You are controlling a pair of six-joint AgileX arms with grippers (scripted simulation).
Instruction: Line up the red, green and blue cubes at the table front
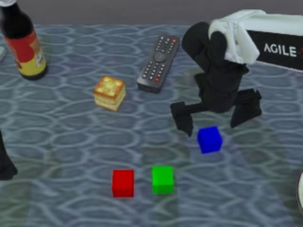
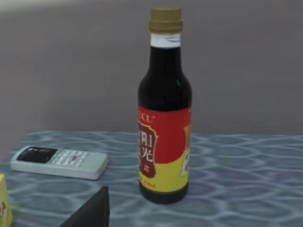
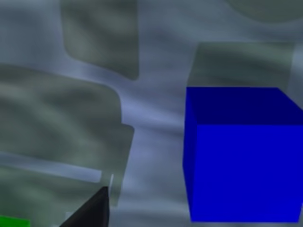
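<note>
Three cubes lie on the patterned worktop [image 1: 71, 137], and I place everything from the green cube [image 1: 162, 179]. The red cube [image 1: 123, 183] sits just beside it on the left, apart by a narrow gap, both near the front edge. The blue cube [image 1: 209, 139] is farther back and to the right of the green cube, not in their row, resting on the worktop. My right gripper [image 1: 215, 116] hovers just behind the blue cube with its fingers spread wide, holding nothing; the right wrist view shows the blue cube close up with a sliver of green at the corner. Well behind the green cube lies a black remote control [image 1: 158, 63], and to the left of it an orange-yellow patterned block [image 1: 109, 92]. A dark sauce bottle [image 1: 22, 40] with a red and yellow label stands far back left. My left arm [image 1: 5, 163] is parked at the left edge, level with the green cube; I cannot tell its gripper's state.
</note>
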